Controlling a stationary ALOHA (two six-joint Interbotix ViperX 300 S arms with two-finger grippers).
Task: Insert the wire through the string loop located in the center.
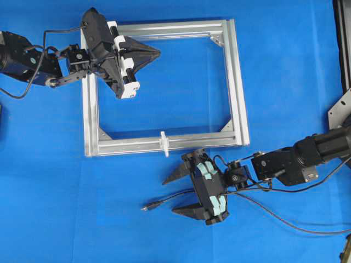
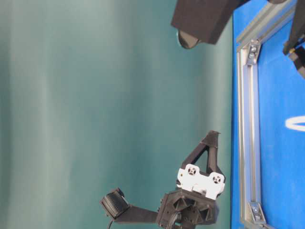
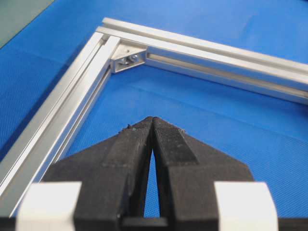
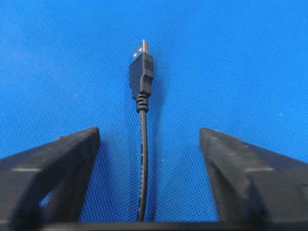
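The wire [image 1: 181, 195] is a thin black cable lying on the blue mat, and its plug [image 1: 151, 206] with the metal tip points left. My right gripper [image 1: 172, 195] is low over the mat and open. In the right wrist view the wire [image 4: 142, 149] runs between the two fingers of the right gripper [image 4: 149, 131] and touches neither, with the plug [image 4: 141, 72] just beyond the fingertips. The string loop [image 1: 163, 143] stands white and upright on the near rail of the frame, a little above the right gripper. My left gripper [image 1: 158, 53] is shut on nothing over the frame's far left corner, and its fingertips [image 3: 159, 126] are pressed together.
A silver aluminium frame [image 1: 237, 82] lies flat on the mat, with brackets in its corners [image 3: 127, 58]. The wire [image 1: 296, 227] trails off to the right under the right arm. A metal bracket [image 1: 341, 109] sits at the right edge of the mat.
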